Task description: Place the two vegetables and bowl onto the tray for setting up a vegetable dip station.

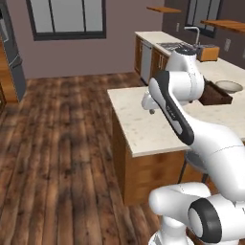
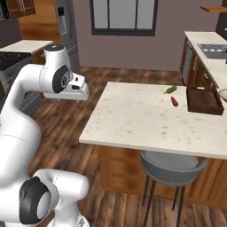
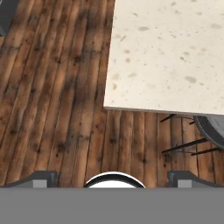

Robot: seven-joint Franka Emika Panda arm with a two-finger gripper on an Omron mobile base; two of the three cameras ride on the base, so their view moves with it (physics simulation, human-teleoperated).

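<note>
On the far right of the pale island counter [image 2: 142, 115], the dark-brown tray [image 2: 204, 101] lies with nothing on it. The tan-rimmed bowl [image 1: 228, 86] rests on the counter just beyond the tray. A small dark-green vegetable [image 2: 170, 90] and a slim red one [image 2: 174, 101] lie on the counter, left of the tray. My gripper [image 2: 79, 94] hangs over the wooden floor, off the island's left end and far from all of them. In the hand view its fingertips [image 3: 41, 178] stand wide apart, so the gripper [image 3: 113, 178] is open and holds nothing.
A grey stool [image 2: 170, 166] is tucked under the island's near edge. The hand view looks down on the counter corner [image 3: 175, 52] and the floor. A back counter with a sink [image 1: 165, 40] runs along the right wall. A fridge [image 1: 12, 57] stands at the left.
</note>
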